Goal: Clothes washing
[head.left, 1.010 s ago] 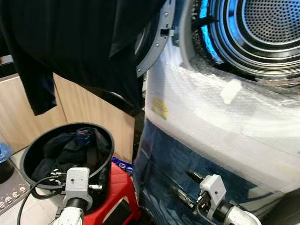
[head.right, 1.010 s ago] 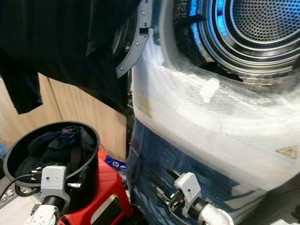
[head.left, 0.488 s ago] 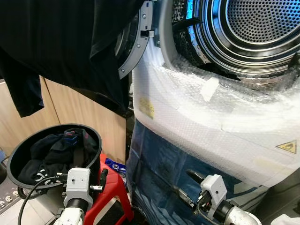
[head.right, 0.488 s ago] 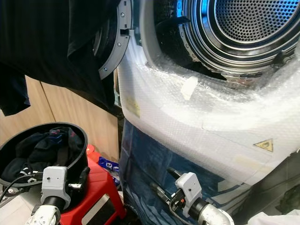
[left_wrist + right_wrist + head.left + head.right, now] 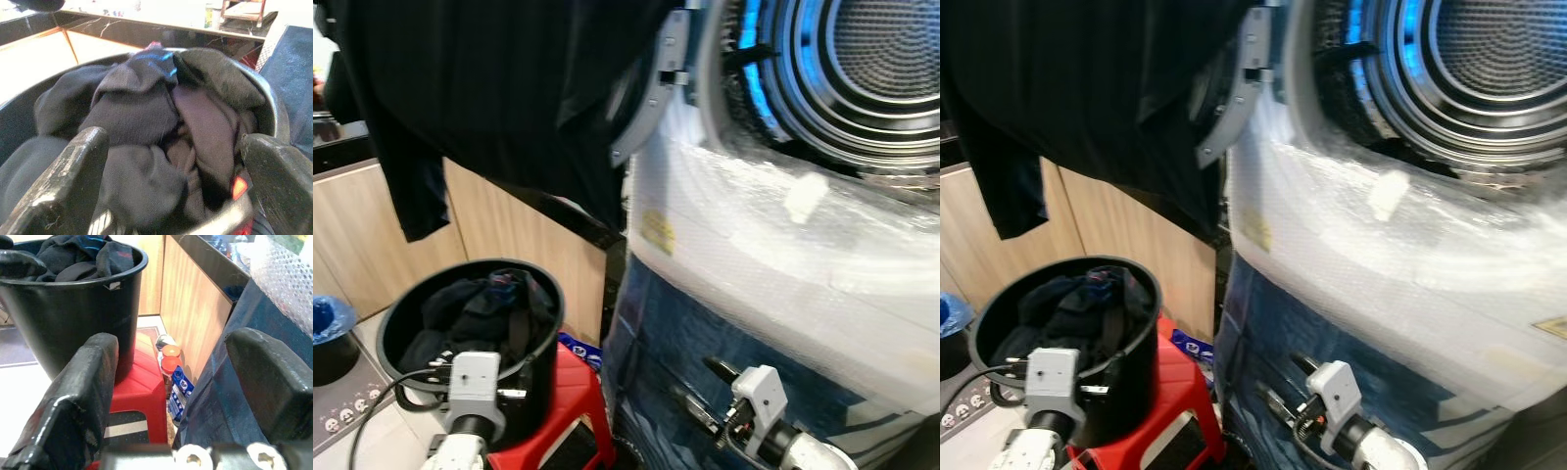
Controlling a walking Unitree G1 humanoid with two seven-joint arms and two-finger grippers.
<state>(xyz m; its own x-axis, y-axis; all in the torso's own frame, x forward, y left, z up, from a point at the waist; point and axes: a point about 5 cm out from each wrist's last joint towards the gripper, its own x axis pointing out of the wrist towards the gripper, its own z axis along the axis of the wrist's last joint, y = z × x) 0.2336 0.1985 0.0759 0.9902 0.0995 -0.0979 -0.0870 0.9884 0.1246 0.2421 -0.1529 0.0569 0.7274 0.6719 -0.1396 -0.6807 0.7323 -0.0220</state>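
My left gripper (image 5: 171, 196) sits open just over the bucket (image 5: 524, 348), dark clothes (image 5: 142, 112) ahead look soft and floppy, so I'd pinch the top bunched fold.

light wood cabinet fronts (image 5: 352, 235) w/ a dark glossy counter edge (image 5: 573, 211) above. pale tiled floor (image 5: 372, 323) at lower left. red plastic stool (image 5: 573, 411) stands on it, just beside the cabinets. small bottles w/ orange caps (image 5: 168, 357) sit on the floor between stool & cabinet. bright daylight behind counter in left wrist view.
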